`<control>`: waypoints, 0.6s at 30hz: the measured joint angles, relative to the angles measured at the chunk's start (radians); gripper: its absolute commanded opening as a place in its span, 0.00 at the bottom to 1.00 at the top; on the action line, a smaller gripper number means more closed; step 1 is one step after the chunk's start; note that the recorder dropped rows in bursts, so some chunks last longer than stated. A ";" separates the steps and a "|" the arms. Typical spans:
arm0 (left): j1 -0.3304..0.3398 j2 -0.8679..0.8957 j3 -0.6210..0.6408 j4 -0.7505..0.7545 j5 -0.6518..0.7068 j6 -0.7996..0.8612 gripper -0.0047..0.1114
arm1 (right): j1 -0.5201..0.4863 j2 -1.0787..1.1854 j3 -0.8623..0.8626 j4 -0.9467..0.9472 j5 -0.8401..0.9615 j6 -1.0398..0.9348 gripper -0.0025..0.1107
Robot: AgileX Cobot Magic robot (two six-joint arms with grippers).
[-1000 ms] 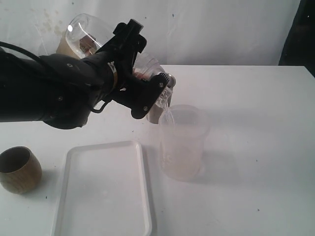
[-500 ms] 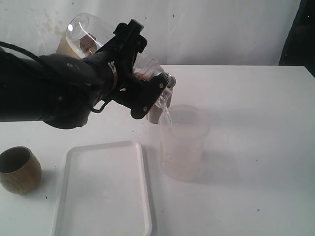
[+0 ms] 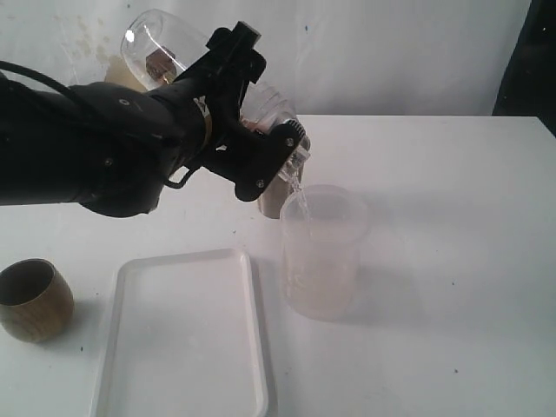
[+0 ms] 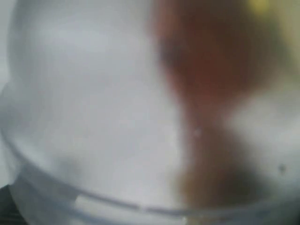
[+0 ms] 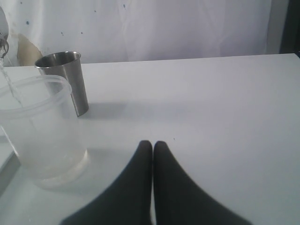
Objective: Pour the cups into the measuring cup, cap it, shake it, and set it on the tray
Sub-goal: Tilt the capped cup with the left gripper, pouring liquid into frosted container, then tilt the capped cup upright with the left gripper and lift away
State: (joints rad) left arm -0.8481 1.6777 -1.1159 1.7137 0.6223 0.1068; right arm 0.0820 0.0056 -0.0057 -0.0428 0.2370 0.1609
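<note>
Change from the frame half a second earlier: left pincer (image 3: 276, 163) sits slightly higher, and the clear cup (image 3: 153, 43) clamped between its fingers is tipped more steeply, with its base lifted further above and behind the pincer. Water (image 3: 298, 193) still runs in a thin stream from the cup's mouth, just below the pincer tips, into the frosted container (image 3: 320, 261) that stands directly underneath. The container, tumbler, brown cup and tray lie where they did.

The steel tumbler (image 3: 272, 201) stands upright under the pincer, just behind the container and largely hidden by the pincer. The tray (image 3: 187, 347) lies flat below the pincer, nearer the camera, just beside the container. The brown cup (image 3: 33, 300) stands well apart from the pincer, beyond the tray's left side.

The right pincer (image 5: 152, 143) has its fingers pressed together with nothing between them, over the bare table (image 3: 452, 217). The container and tumbler stand off to the left of its tips.

Writing: faint marks on the container wall are too small to read. The left wrist view is blurred.
</note>
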 measured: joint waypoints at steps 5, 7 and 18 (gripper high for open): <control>-0.010 0.000 0.000 0.000 0.000 0.006 0.04 | 0.000 0.000 0.000 0.000 0.000 0.000 0.02; -0.015 0.000 0.000 0.000 -0.002 0.007 0.04 | 0.000 0.000 0.000 0.000 0.000 0.000 0.02; -0.018 0.000 0.000 0.000 -0.002 0.031 0.04 | 0.000 0.000 0.000 0.000 0.000 0.000 0.02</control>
State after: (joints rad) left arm -0.8665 1.6777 -1.1159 1.7137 0.6200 0.1378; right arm 0.0820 0.0056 -0.0057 -0.0428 0.2370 0.1609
